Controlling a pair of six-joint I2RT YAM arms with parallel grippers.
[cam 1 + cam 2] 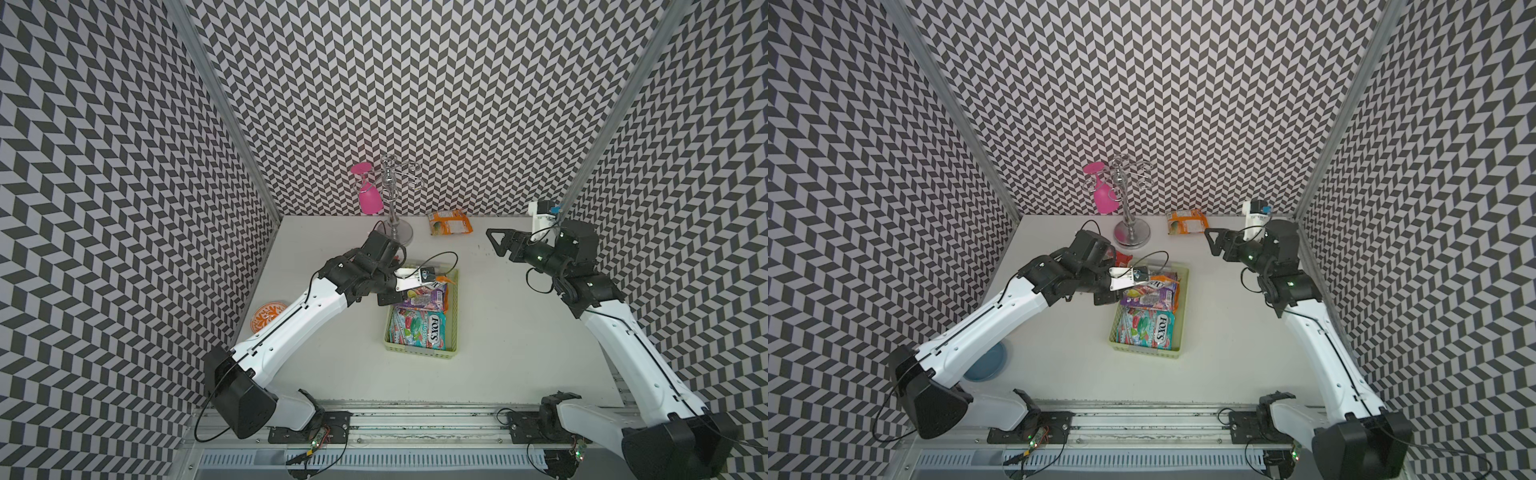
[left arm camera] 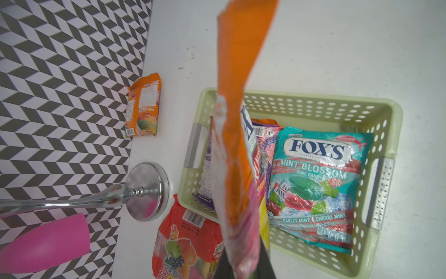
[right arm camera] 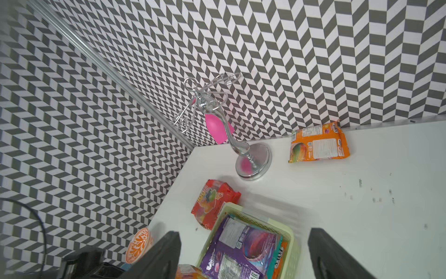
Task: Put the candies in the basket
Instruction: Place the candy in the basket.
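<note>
table (image 1: 511, 340): white top; clock directions are read in a top view from the basket, with 12 o'clock toward the back wall.
basket (image 1: 419, 352): pale yellow-green, about mid-table, long side running 12 to 6.
glass stand (image 1: 395, 199): chrome, upright, base between 11 and 12 o'clock near the back wall.
red bag (image 3: 214, 203): fruit-printed, lying on the table at 11 o'clock, just beside the basket's corner and outside it.
teal packet (image 2: 318, 183): flat in the basket's 6 o'clock half.
purple packet (image 3: 241, 246): in the basket's 12 o'clock half.
held orange packet (image 2: 237, 96): pinched at one end, seen edge-on over the basket's 12 o'clock end; contact with the packets below cannot be told.
loose orange packet (image 1: 451, 222): on the table between 12 and 1 o'clock, at the back wall.
pink glass (image 1: 368, 197): hanging upside down on the stand.
plate (image 1: 268, 316): orange-patterned, at 9 o'clock, by the side wall.
left gripper (image 2: 243, 265): clamped on the held orange packet.
right gripper (image 3: 243, 256): jaws wide apart, nothing between them, between 1 and 2 o'clock.
</note>
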